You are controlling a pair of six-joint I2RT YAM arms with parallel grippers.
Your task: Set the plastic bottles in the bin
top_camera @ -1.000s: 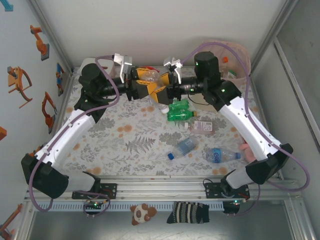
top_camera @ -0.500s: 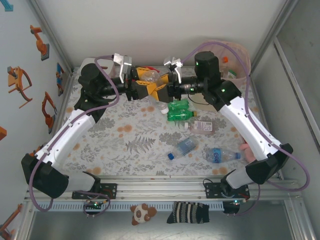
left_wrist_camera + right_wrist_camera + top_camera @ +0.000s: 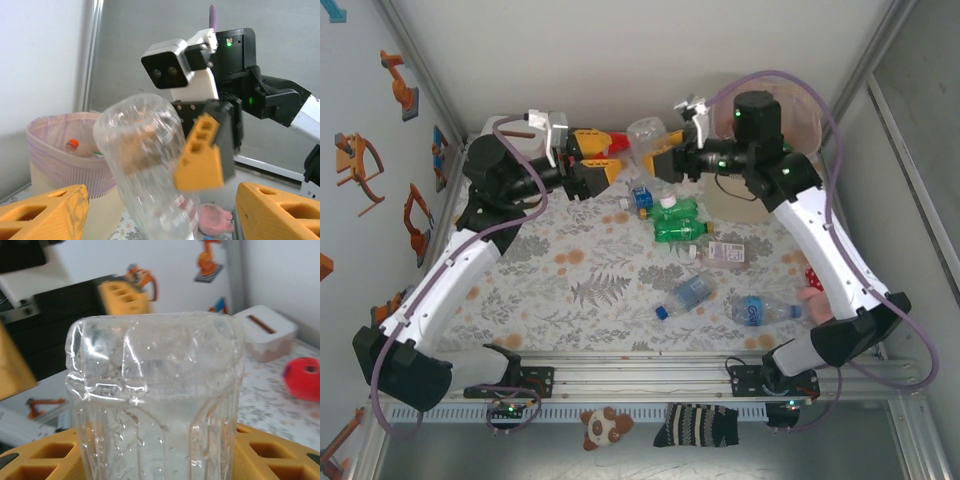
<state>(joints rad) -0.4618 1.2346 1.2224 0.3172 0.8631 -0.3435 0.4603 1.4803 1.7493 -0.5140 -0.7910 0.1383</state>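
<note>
Though dented, clear ribbed bottle (image 3: pixel 155 400)

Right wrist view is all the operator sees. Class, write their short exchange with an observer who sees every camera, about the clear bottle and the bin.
Operator: Where is the bin from here?
Observer: The bin stands at the table's far right corner, partly hidden by the right arm.
Operator: Is the left gripper touching my clear bottle?
Observer: No; the left gripper is open, its fingers apart from the clear bottle.
</note>
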